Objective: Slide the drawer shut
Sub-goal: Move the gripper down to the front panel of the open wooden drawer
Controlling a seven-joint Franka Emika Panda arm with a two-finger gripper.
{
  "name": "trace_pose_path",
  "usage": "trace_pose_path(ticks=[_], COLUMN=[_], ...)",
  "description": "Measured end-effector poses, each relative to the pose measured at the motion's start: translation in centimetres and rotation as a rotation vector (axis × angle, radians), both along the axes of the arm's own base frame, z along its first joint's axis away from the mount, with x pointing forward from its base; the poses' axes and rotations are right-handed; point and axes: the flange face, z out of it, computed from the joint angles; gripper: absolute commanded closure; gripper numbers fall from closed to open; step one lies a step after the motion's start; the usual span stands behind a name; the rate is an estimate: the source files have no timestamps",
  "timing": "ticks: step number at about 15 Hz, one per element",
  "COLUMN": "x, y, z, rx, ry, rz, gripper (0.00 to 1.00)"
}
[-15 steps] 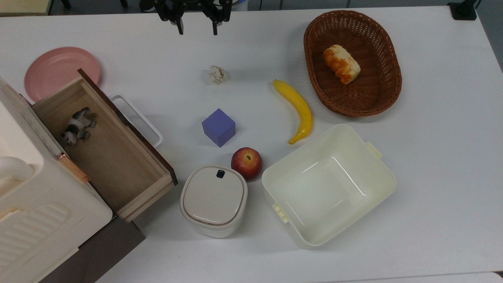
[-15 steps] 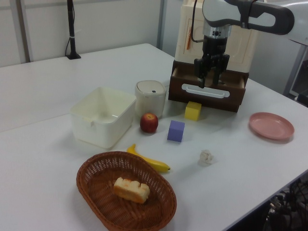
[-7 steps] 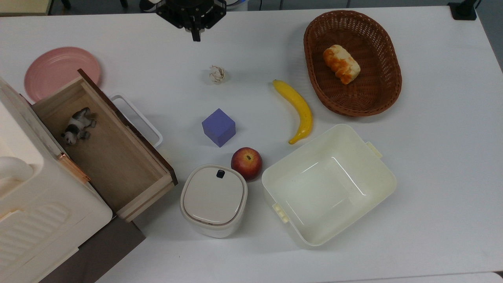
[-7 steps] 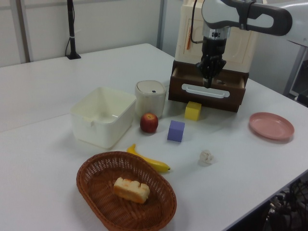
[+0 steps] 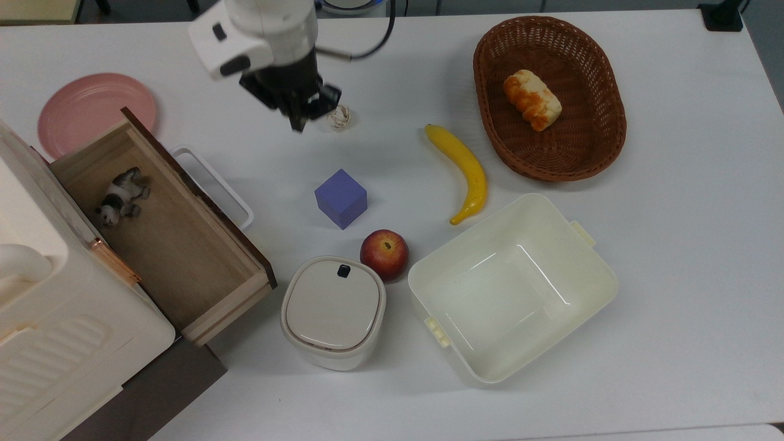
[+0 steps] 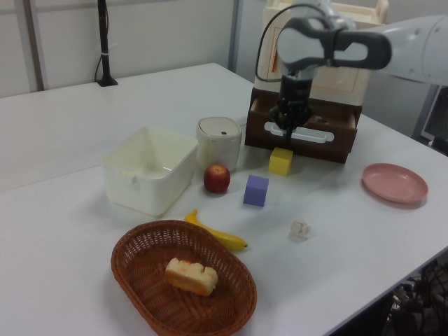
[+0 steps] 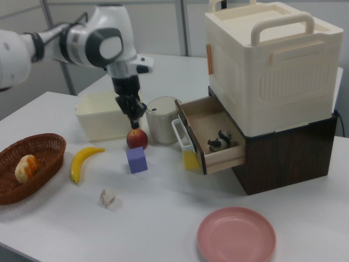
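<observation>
The light-wood drawer with a dark brown front panel and white loop handle stands pulled well out of the dark brown cabinet at the top view's left. Its back end is hidden under the cream plastic carry-case stacked on that cabinet. A small black-and-white toy animal lies inside the drawer, too small to identify further. In the left view the robot arm crosses in front of the drawer and covers part of its handle.

The robot's black two-finger gripper hangs above the white counter, well apart from the drawer, with its jaws drawn together to a narrow tip and holding nothing. In the top view it partly covers a small crumpled whitish ball.

A yellow block sits just in front of the drawer in the left view. A purple cube rests near the middle of the counter.
</observation>
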Motion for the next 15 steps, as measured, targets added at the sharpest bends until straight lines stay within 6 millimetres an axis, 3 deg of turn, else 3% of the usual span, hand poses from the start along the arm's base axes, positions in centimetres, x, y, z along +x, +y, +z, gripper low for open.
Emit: trace_pose_path(ticks=[3,5,10,15], x=[2.0,2.9,3.4,3.9], y=[-1.3,-3.2,-6.1,-6.5], z=[-3.1,-3.8,-3.2,-2.8], rx=[-0.009,-0.014,-0.018,-0.008], ry=[-0.041,-0.083,-0.151,-0.195], rz=[-0.085,-0.157,-0.345,-0.505], gripper=[1.0,1.0,1.0,1.0])
